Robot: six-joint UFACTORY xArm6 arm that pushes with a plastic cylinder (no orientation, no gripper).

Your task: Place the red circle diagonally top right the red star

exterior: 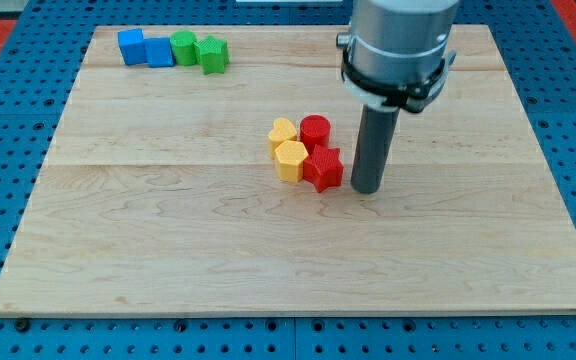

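The red circle [315, 131] stands near the middle of the wooden board, touching the red star [323, 168] just below it. My tip [366, 187] is on the board right of the red star, a small gap away, and below right of the red circle. The dark rod rises from the tip to the grey arm at the view's top.
Two yellow blocks [282, 134] [289, 160] sit against the left of the red pair. At the view's top left stand two blue blocks [131, 46] [157, 51] and two green blocks [183, 47] [211, 54] in a row. The board's edge [288, 312] runs along the bottom.
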